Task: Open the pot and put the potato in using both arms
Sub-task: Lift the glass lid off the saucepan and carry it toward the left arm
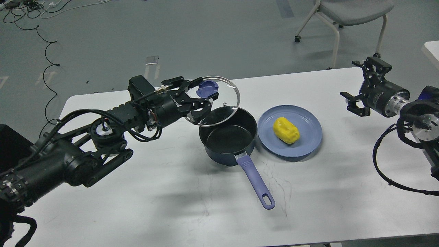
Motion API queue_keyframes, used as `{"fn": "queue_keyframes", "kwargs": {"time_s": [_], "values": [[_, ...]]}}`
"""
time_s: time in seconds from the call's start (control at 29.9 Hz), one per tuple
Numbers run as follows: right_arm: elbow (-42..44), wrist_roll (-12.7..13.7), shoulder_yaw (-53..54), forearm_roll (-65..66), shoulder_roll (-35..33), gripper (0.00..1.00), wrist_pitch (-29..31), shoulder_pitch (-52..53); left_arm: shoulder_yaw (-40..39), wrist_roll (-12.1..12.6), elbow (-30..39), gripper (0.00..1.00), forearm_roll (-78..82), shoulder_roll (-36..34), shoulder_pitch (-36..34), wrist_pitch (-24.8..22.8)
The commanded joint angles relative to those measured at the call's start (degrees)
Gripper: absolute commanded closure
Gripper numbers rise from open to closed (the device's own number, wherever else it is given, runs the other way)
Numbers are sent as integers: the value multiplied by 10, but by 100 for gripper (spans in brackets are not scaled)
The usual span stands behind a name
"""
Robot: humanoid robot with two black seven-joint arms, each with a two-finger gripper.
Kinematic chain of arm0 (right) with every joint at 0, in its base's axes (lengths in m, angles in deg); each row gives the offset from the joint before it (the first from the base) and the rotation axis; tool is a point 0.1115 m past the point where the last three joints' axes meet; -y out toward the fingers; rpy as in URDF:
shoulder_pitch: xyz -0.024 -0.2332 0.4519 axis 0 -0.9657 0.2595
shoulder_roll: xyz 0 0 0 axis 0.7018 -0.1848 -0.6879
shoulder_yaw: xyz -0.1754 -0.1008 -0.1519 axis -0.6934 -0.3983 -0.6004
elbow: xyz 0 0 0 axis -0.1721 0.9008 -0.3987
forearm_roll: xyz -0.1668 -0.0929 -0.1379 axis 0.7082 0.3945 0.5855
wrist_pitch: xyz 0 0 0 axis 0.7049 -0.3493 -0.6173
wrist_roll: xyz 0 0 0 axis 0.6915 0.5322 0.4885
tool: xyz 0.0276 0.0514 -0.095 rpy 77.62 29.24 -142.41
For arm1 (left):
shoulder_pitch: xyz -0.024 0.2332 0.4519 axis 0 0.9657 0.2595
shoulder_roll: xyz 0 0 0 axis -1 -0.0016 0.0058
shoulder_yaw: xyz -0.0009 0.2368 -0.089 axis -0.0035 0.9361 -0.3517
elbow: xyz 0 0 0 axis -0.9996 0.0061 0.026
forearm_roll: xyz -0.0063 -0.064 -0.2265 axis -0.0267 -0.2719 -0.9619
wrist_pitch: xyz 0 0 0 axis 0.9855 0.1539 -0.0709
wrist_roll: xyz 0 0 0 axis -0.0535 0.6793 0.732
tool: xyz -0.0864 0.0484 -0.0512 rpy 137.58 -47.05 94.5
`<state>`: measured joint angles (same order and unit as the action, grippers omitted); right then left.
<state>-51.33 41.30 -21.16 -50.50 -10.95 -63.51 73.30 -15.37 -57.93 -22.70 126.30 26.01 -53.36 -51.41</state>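
A dark blue pot [228, 148] with a purple handle stands open at the table's middle, its black inside empty. My left gripper [203, 93] is shut on the purple knob of the glass lid [219, 109] and holds the lid tilted in the air, above and left of the pot's far-left rim. A yellow potato [286, 130] lies on a blue plate [308, 144] just right of the pot. My right gripper [358, 87] is open and empty, above the table's far right part, well right of the plate.
The white table [171, 192] carries only the pot and plate. A grey chair [346, 13] stands on the floor behind the table at the right. Cables lie on the floor at the far left. Another white surface edge [432, 49] shows at far right.
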Motion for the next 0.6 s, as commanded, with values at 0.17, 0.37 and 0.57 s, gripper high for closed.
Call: {"fn": "queue_keyframes", "kwargs": {"time_s": [0.17, 0.37, 0.57], "values": [[-1, -4, -9, 0, 1, 0, -1, 1, 16, -31, -12, 69, -33, -99, 49, 29], [0, -4, -10, 0, 1, 0, -1, 1, 16, -38, -18, 70, -53, -122, 92, 50], [0, -4, -14, 0, 0, 0, -1, 1, 16, -38, -37, 69, -53, -116, 126, 68]]}}
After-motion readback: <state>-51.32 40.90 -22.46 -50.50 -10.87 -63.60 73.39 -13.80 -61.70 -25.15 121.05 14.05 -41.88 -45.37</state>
